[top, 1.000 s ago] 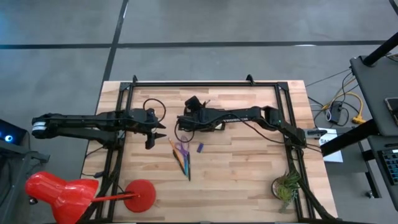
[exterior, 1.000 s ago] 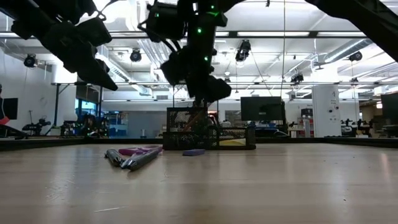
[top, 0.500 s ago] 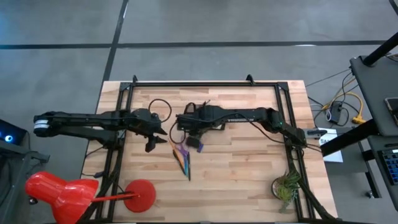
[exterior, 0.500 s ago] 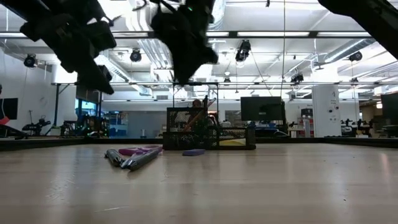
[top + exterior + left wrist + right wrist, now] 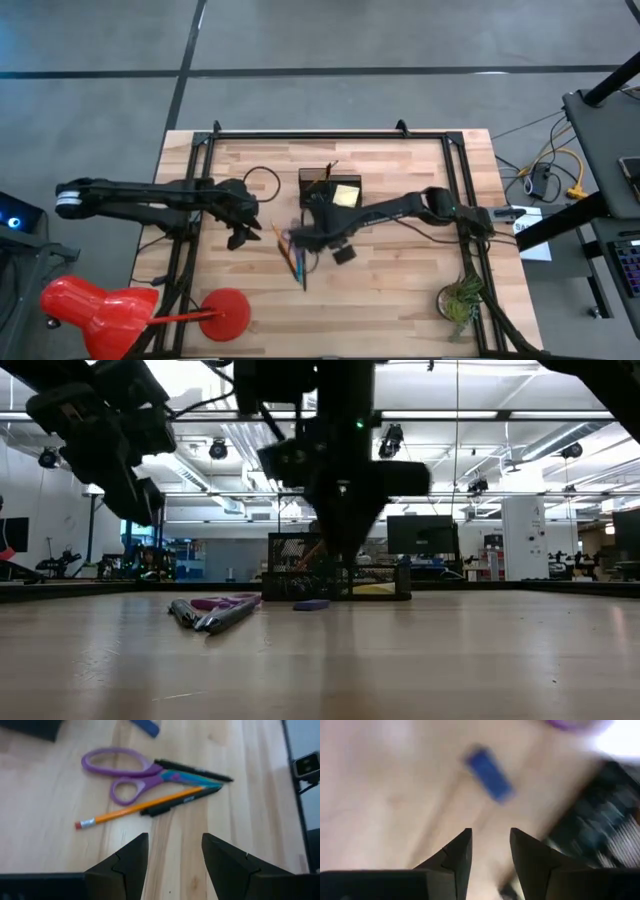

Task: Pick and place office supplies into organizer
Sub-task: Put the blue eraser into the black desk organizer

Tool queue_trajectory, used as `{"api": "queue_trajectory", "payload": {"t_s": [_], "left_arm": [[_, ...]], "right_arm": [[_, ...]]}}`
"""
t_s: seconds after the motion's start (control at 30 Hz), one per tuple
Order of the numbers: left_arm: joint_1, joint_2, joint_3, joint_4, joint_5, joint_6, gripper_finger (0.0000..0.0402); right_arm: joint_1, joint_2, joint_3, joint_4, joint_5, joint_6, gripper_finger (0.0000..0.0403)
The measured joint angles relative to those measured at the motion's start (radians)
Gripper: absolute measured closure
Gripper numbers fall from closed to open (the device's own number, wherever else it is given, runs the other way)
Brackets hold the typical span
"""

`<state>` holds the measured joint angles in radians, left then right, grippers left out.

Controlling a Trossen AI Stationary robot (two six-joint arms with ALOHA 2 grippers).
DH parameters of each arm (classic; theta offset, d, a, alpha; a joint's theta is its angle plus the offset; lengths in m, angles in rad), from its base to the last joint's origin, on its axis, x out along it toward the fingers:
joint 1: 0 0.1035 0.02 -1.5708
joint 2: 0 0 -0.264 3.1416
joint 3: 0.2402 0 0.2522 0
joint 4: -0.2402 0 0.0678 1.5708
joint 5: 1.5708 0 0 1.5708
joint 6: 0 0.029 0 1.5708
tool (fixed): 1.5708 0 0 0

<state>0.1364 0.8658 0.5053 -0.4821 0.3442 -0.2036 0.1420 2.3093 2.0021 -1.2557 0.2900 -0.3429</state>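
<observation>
Right gripper (image 5: 490, 852) open and empty, hovering above small blue flat block (image 5: 488, 774) near black compartmented organizer (image 5: 331, 187). Approach step judged in hand. Next: descent, closure on block; left gripper (image 5: 173, 854) open, waiting beside purple-handled scissors (image 5: 131, 777).

wooden table (image 5: 400, 270) with black frame rails along edges. small green plant (image 5: 461, 300) at one near corner. red round base (image 5: 228, 312) at other near corner, touching red moulded shape (image 5: 92, 308) off table edge. grey floor around. monitor (image 5: 423, 534) and ceiling lights in room beyond.
</observation>
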Motion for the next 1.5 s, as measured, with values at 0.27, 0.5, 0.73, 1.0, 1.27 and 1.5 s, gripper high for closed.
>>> {"api": "queue_trajectory", "payload": {"t_s": [0.27, 0.5, 0.73, 1.0, 1.27, 1.5], "left_arm": [[0.0, -0.125, -0.003, 0.004, -0.013, -0.054, 0.0231], [0.001, -0.154, -0.005, 0.006, -0.041, -0.079, 0.0231], [0.001, -0.127, -0.005, 0.018, -0.042, -0.086, 0.0231], [0.001, -0.079, -0.005, 0.03, -0.093, -0.185, 0.0231], [0.001, -0.087, -0.001, 0.023, -0.145, -0.183, 0.0231], [0.001, -0.158, 0.001, 0.02, -0.145, -0.175, 0.0231]], "right_arm": [[-0.033, 0.0, -0.03, 0.145, -0.16, -0.101, 0.028], [-0.108, 0.002, -0.033, 0.17, -0.265, -0.142, 0.028], [-0.129, 0.003, -0.036, 0.168, -0.271, -0.13, 0.028], [-0.116, 0.002, 0.022, 0.129, -0.28, 1.238, 0.028], [-0.066, 0.002, -0.038, 0.219, -0.298, 1.935, 0.028], [-0.061, 0.001, -0.099, 0.215, -0.24, 2.221, 0.028]]}}
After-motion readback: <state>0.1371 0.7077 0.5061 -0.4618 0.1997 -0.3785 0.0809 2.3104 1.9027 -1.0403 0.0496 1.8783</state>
